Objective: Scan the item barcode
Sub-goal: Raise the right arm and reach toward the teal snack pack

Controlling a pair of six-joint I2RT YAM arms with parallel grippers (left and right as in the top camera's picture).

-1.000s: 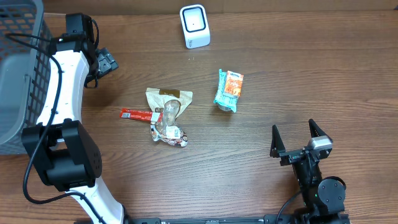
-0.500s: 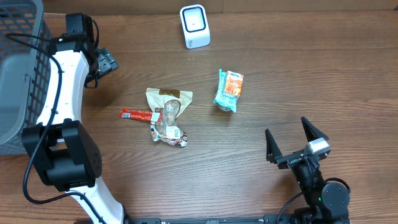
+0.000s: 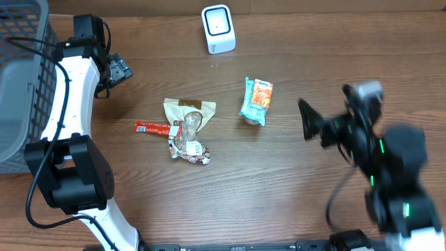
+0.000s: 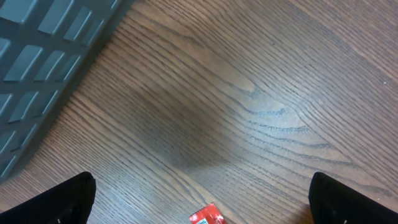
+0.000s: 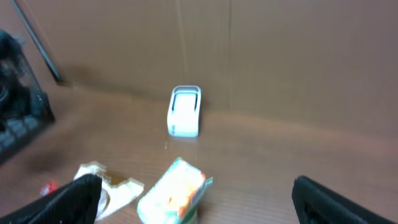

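Well, the left gripper (image 4: 199, 193) and the right gripper (image 5: 196, 193) were both wide open and held nothing. The snack packet (image 3: 256, 101) lay on the table (image 3: 279, 195), between the white scanner (image 3: 218, 29) and the right gripper.

I see a grey mesh basket (image 3: 21, 28) at the counter's (image 3: 244, 195) far left edge. Behind the wood-grain counter stands a plain brown wall (image 5: 280, 56).
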